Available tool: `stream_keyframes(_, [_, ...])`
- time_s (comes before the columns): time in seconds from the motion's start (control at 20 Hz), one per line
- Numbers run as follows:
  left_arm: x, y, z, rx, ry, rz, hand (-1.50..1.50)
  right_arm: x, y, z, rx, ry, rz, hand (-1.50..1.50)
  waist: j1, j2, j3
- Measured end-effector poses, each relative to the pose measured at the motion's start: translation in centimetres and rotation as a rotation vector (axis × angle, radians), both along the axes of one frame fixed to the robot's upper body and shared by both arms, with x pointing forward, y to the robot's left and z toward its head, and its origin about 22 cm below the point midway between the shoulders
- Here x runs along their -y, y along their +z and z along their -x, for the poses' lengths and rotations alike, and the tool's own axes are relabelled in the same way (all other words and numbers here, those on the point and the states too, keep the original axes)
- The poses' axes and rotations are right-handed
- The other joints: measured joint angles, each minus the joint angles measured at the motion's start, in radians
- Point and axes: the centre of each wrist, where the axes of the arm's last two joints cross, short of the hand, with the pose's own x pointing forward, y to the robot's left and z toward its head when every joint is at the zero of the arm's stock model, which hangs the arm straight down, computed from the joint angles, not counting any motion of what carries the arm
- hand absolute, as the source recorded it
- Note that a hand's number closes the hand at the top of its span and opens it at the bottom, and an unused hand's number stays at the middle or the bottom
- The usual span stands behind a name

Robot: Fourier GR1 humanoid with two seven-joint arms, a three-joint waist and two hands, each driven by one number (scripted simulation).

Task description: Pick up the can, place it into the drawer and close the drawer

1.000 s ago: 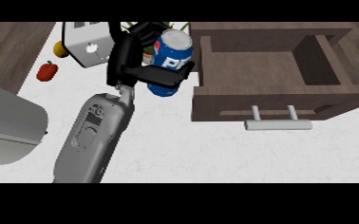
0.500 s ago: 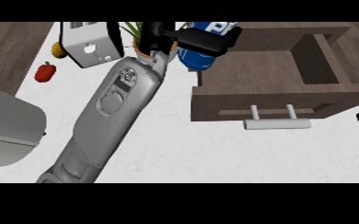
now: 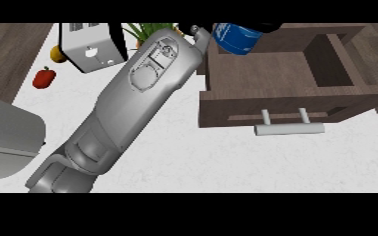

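left forearm (image 3: 140, 95) stretches up-right, its hand (image 3: 267, 27) curled round the tilted can (image 3: 235, 38) above the open drawer (image 3: 280, 72).

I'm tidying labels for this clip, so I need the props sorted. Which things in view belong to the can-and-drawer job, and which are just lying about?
Part of the job:
- blue can, carried over the drawer's back end
- open wooden drawer
- drawer handle
- left hand, mostly hidden behind the can

Just lying about:
- red pepper
- toaster
- yellow fruit
- green plant
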Motion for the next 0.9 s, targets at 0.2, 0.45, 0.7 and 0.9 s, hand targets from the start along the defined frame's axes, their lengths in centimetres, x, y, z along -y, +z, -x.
stream_keyframes(0.2, [1.0,0.4,-0.8,-0.007,0.004,-0.025,1.50,-0.4,-0.4,-0.1,0.001,0.005,-0.005,-1.50,-0.006,0.002,0.000])
stream_keyframes(0.45, [1.5,0.4,-1.8,-0.009,0.012,-0.052,1.50,0.0,-0.2,-0.6,-0.002,0.007,-0.002,-1.50,-0.013,0.005,0.001])
stream_keyframes(0.7, [2.3,0.5,-2.2,-0.018,0.027,-0.077,1.50,-0.5,0.4,-1.1,0.008,0.016,0.004,-1.50,-0.026,0.008,0.001])
stream_keyframes(0.9, [2.3,0.0,-2.6,-0.027,0.038,-0.098,1.50,-0.4,0.4,-1.5,0.011,0.022,0.004,-1.50,-0.037,0.011,0.001])
